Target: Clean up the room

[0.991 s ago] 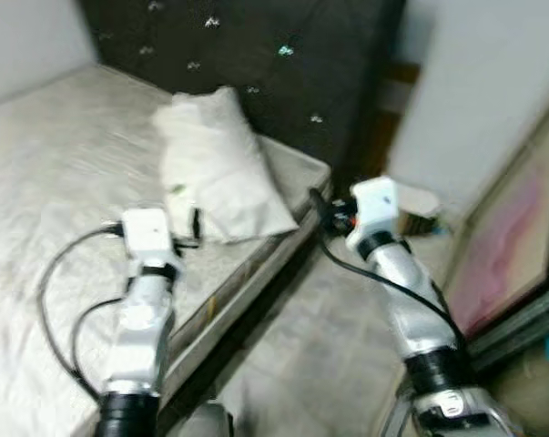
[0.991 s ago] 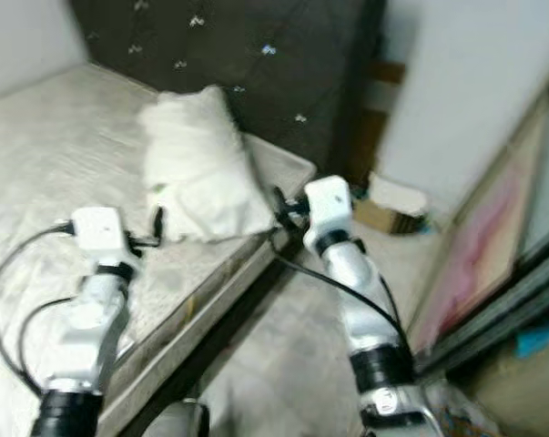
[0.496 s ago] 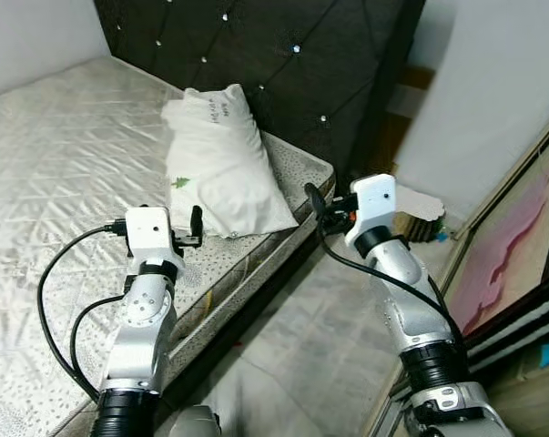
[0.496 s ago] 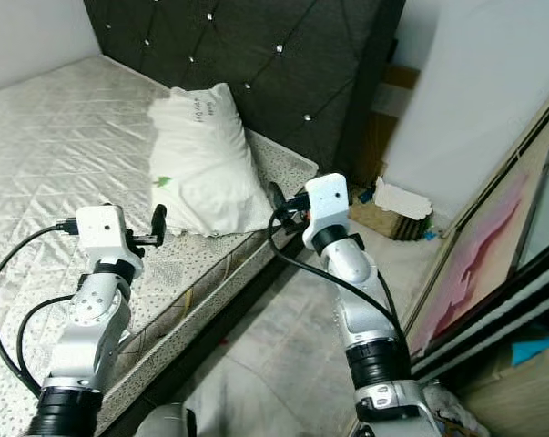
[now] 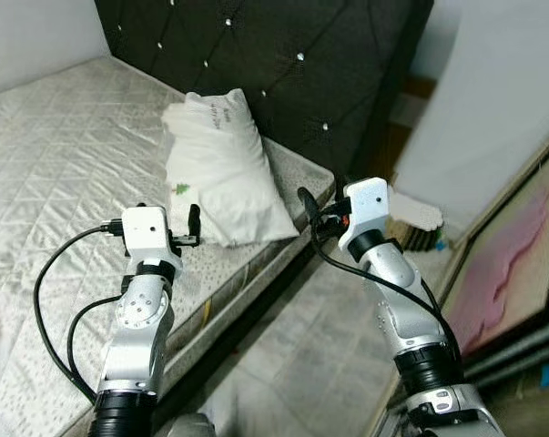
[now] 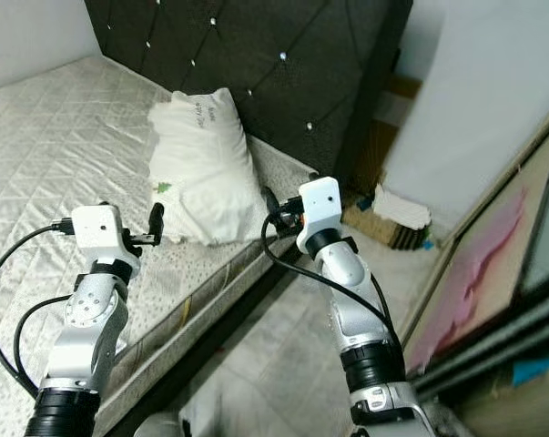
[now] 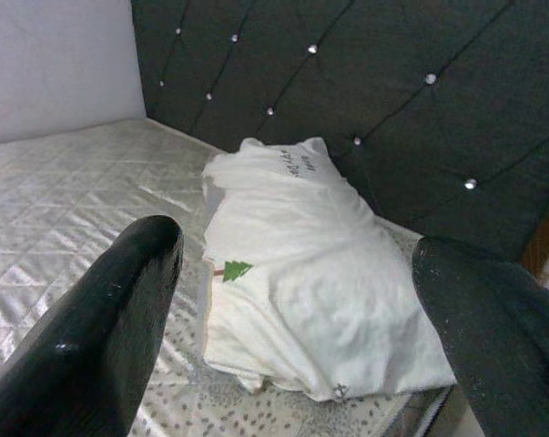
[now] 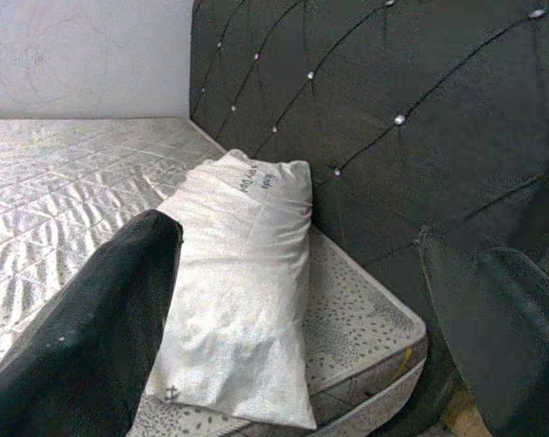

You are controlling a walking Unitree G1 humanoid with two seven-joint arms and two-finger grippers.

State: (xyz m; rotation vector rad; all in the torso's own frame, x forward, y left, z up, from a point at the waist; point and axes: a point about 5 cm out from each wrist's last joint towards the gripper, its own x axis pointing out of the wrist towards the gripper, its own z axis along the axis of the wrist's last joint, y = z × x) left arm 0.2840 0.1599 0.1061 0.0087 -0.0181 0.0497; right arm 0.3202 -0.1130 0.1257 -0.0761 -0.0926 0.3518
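Pillow, white, soft and oblong with a small green tree mark (image 5: 221, 171), is lying on the bare grey quilted mattress (image 5: 55, 173) at its far corner, its long axis running from the black button-tufted headboard (image 5: 283, 64) toward the bed's near edge, one short end touching the headboard.

Left eye view: both silver arms are reaching forward with elbows bent. The left gripper (image 5: 194, 224) is hovering over the mattress just beside the pillow's near end, apart from it. The right gripper (image 5: 307, 206) is hanging beyond the mattress corner, above the grey floor (image 5: 301, 355). A brown cardboard box with white paper on it (image 5: 418, 223) is sitting on the floor by the white wall (image 5: 493, 91).

Right eye view: the same scene is showing from slightly to the side; the right arm's white wrist housing is sitting level with the mattress corner, and a pink-toned panel (image 6: 479, 273) is leaning along the right side.

Left wrist view: the two black fingers (image 7: 101, 337) are standing wide apart, holding nothing, with the pillow framed between them, its printed end toward the headboard.

Right wrist view: the black fingers (image 8: 92, 337) are likewise spread wide and empty, looking along the pillow's length toward the headboard, with the speckled mattress border (image 8: 365, 337) beside the pillow.
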